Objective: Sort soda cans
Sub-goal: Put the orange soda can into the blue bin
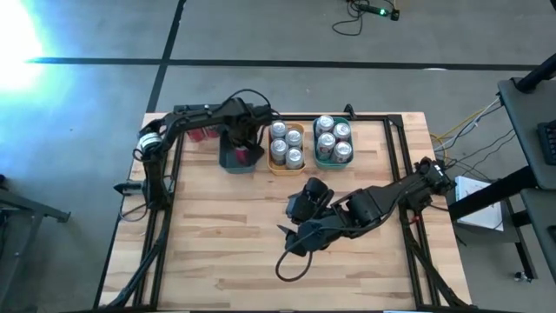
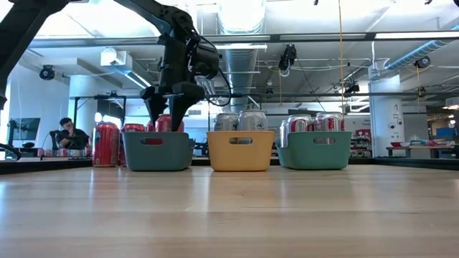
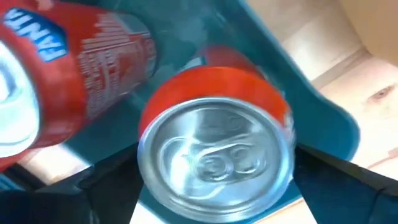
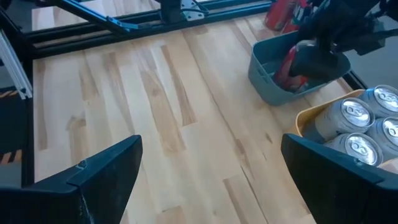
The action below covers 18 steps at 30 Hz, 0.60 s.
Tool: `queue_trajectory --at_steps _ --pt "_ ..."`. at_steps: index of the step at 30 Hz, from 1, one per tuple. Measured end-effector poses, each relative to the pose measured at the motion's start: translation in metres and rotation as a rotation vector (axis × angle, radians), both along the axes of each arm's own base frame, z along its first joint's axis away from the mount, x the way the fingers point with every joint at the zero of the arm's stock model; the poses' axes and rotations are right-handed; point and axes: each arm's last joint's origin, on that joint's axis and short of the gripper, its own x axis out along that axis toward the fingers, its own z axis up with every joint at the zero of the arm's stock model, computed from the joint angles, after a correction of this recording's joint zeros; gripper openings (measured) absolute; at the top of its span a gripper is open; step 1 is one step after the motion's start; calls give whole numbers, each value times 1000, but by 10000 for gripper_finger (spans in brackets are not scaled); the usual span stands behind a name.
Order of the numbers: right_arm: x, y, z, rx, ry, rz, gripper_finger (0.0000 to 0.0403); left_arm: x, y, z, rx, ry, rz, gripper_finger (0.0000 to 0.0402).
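Note:
A red soda can (image 3: 217, 155) with a silver top sits upright inside the left teal tray (image 1: 236, 159), and my left gripper (image 1: 244, 143) is shut on it from above. More red cans (image 2: 107, 143) stand on the table to the left of that tray. Silver cans fill the orange tray (image 1: 287, 165), and red-and-silver cans (image 1: 333, 139) fill the right teal tray (image 2: 315, 150). My right gripper (image 4: 211, 180) hovers open over the bare middle of the table with nothing between its fingers. My left gripper pinches the red can's upper wall (image 3: 144, 140), just below the rim, between its two fingers (image 3: 336, 180), one on each side. The fingers point down into the tray. The can stands upright with its top (image 2: 165, 122) above the tray's rim; whether its bottom rests on the tray floor, I cannot tell.
The three trays stand in a row along the table's far edge. A dark frame (image 1: 165, 174) runs along the table's sides. The near half of the wooden table (image 1: 226, 252) is bare apart from my right arm (image 1: 365, 207) and its cable. A person (image 2: 72, 136) sits in the room behind.

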Motion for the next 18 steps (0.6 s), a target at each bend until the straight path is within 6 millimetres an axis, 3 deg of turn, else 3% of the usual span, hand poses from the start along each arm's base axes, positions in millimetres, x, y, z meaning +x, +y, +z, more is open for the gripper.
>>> queue_trajectory --at_steps 4,12,14,18 --pt "-1 0 0 4 -1 1 380 -5 -3 9 10 11 -3 369" --pt "-1 0 1 9 -3 -4 380 -28 -29 55 76 -54 31 350" --pt "-1 0 1 10 -4 -6 380 -31 -34 57 70 -68 40 340" --pt "-1 0 1 2 -8 -14 380 -33 -38 42 45 -43 52 295"
